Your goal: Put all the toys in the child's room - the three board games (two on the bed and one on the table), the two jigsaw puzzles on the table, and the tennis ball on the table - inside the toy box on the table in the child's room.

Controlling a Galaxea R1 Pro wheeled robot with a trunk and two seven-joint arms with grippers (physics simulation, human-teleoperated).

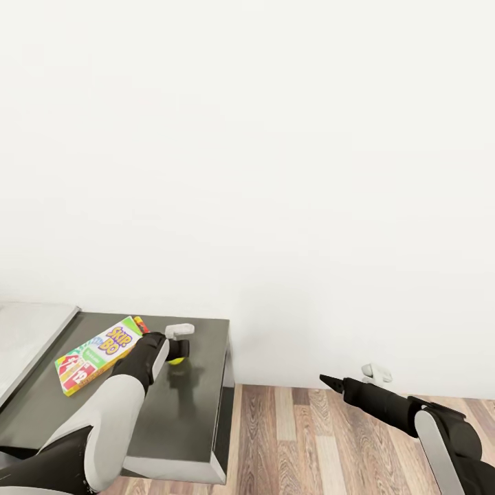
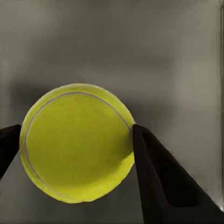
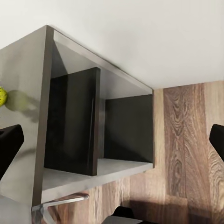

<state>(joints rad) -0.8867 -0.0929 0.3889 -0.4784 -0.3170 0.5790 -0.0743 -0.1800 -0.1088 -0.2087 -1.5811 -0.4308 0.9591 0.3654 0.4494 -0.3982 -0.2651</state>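
Note:
The yellow-green tennis ball sits between the two black fingers of my left gripper, which press on its sides just above a dark-grey top. From the head camera, the ball peeks out under that gripper, with its shadow on the surface below. A brightly printed board game lies flat on the same dark top, left of my left wrist. A light-grey edge of the table shows at far left. My right gripper hangs open over the wood floor, off to the right of the unit.
The dark-grey-topped side unit stands against a white wall, with open shelf bays on its side. Wood-plank floor stretches to its right. A small white fitting sits on my right gripper.

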